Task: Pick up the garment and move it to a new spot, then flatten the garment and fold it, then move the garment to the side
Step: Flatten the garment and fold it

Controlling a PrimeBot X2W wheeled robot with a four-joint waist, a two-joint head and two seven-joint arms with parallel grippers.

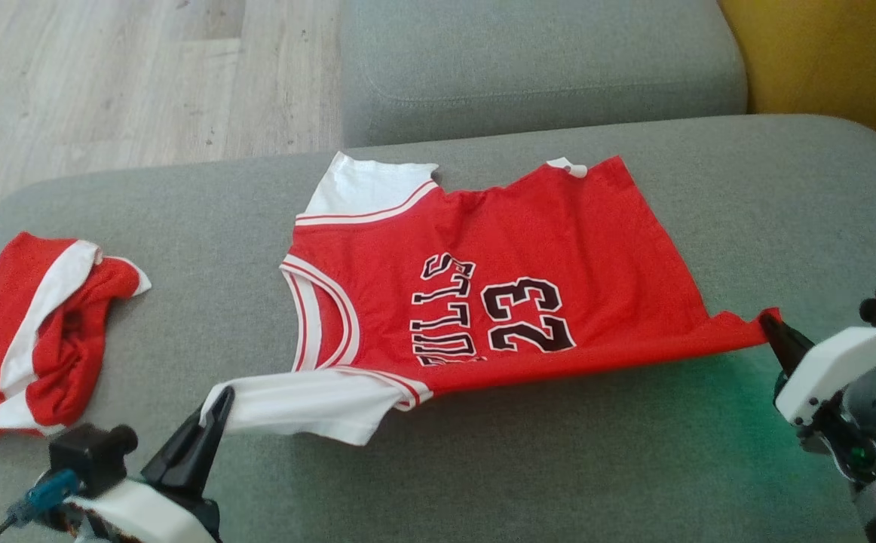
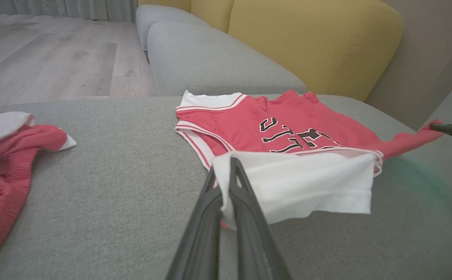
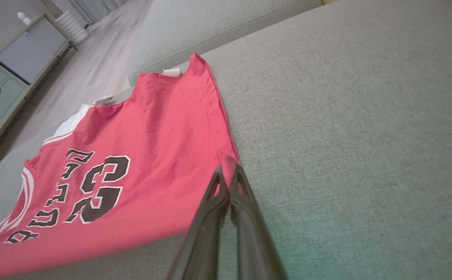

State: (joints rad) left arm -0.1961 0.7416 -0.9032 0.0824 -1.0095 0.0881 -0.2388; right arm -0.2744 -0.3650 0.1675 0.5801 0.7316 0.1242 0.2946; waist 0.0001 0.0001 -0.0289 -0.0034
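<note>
Centre frame, the jersey [image 1: 498,294] is lying on the sofa [image 1: 634,452], left gripper [image 1: 221,400] clenching its white sleeve [image 1: 310,403], right gripper [image 1: 771,323] clenching the hem corner [image 1: 743,326]; such thin pinches are risking a slip, skewing the fold.

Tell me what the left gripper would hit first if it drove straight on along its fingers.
The left gripper is shut on the white sleeve of the jersey, so that comes first; beyond it, probably the red front, though depth is unclear.
</note>
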